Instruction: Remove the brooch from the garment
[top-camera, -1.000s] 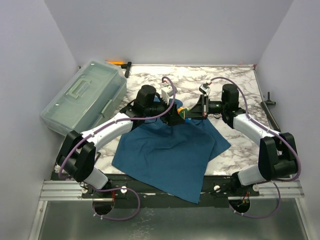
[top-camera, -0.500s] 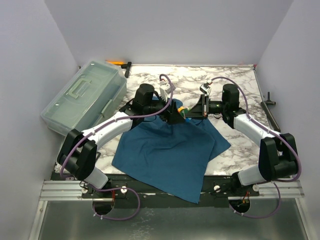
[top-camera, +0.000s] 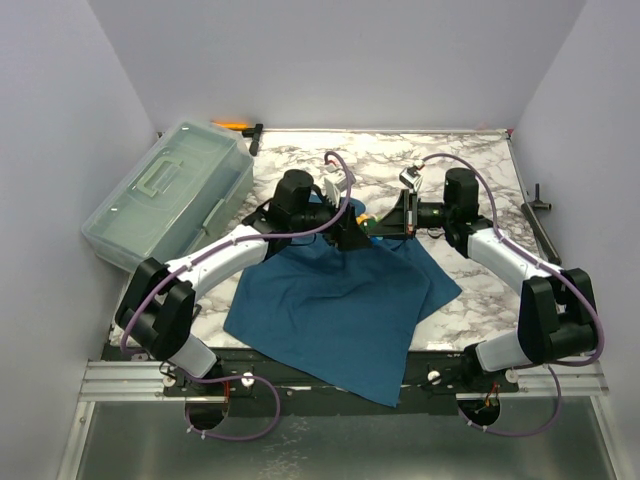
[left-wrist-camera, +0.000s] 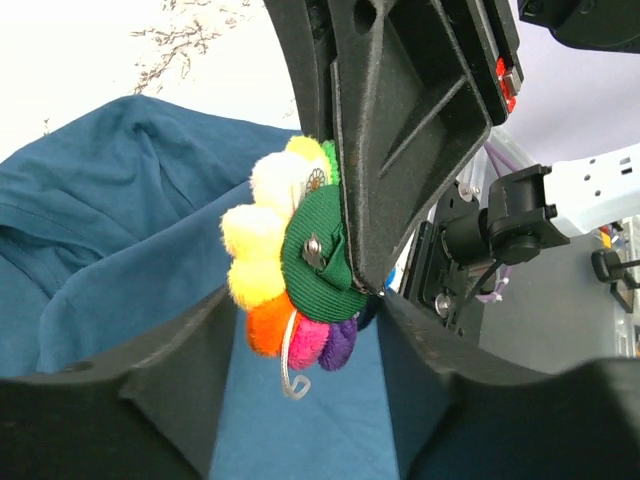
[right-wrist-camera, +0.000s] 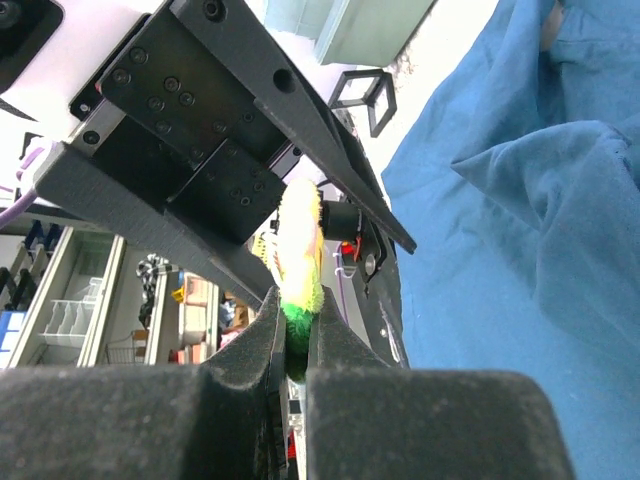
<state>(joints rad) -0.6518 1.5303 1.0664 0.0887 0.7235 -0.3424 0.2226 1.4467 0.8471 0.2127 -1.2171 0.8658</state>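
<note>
- My left gripper and my right gripper: matt black plastic, with finely grained fingers.
- The brooch: fuzzy plush petals, a green ribbed woven cloth backing, a small shiny metal stud and a thin glossy pale loop.
- The garment: soft matt cloth, creased.
- Table: smooth marble-pattern surface.
- Storage box: smooth translucent plastic.

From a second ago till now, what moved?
Hardly anything. The left gripper wobbled a little at its wrist, and that is all. The right gripper stays shut on the brooch. The shirt and the plastic box have not moved.
</note>
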